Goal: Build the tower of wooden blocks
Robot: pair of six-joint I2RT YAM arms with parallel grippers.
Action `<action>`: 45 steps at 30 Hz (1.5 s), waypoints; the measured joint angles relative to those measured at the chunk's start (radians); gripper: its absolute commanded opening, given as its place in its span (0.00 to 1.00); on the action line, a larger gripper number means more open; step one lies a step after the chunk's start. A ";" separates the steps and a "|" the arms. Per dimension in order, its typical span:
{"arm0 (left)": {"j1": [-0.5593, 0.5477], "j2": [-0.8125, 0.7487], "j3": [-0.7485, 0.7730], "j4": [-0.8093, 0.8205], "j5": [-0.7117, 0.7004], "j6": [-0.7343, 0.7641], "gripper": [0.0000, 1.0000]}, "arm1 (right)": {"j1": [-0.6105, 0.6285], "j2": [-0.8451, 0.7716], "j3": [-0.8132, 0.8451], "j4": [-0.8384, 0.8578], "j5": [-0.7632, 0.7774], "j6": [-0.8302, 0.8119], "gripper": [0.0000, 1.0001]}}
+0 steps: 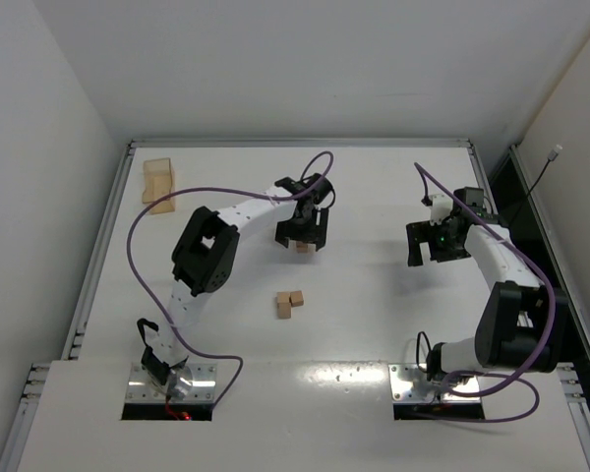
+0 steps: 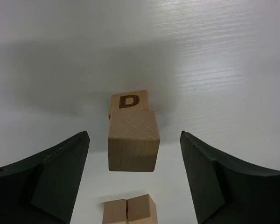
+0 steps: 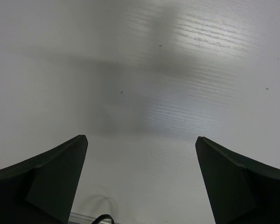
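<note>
In the left wrist view a plain tan wood block (image 2: 133,140) sits between my open fingers, touching neither. It appears to rest on a second block marked D (image 2: 128,100), which it partly covers. This short tower shows in the top view (image 1: 302,248) just under my left gripper (image 1: 303,236). Two more wood blocks lie side by side on the table (image 1: 290,304), seen at the bottom of the left wrist view (image 2: 129,210). My left gripper (image 2: 133,140) is open around the stack. My right gripper (image 1: 436,244) is open and empty over bare table at the right.
A larger open tan box (image 1: 158,184) stands at the far left corner. The table (image 1: 374,324) has raised rails along its edges. The purple cable of the left arm (image 1: 226,194) loops over the table's left half.
</note>
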 measured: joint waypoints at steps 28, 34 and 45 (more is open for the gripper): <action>0.253 -0.493 0.078 0.183 -0.070 0.171 1.00 | 0.208 -0.093 0.126 -0.164 -0.229 -0.320 0.92; 0.534 -0.523 -0.153 0.220 0.042 0.222 1.00 | 0.605 -0.084 0.207 -0.233 -0.319 -0.502 0.77; 0.678 -0.455 -0.303 0.170 0.293 0.307 1.00 | 1.028 0.143 0.204 -0.102 -0.246 -0.652 0.55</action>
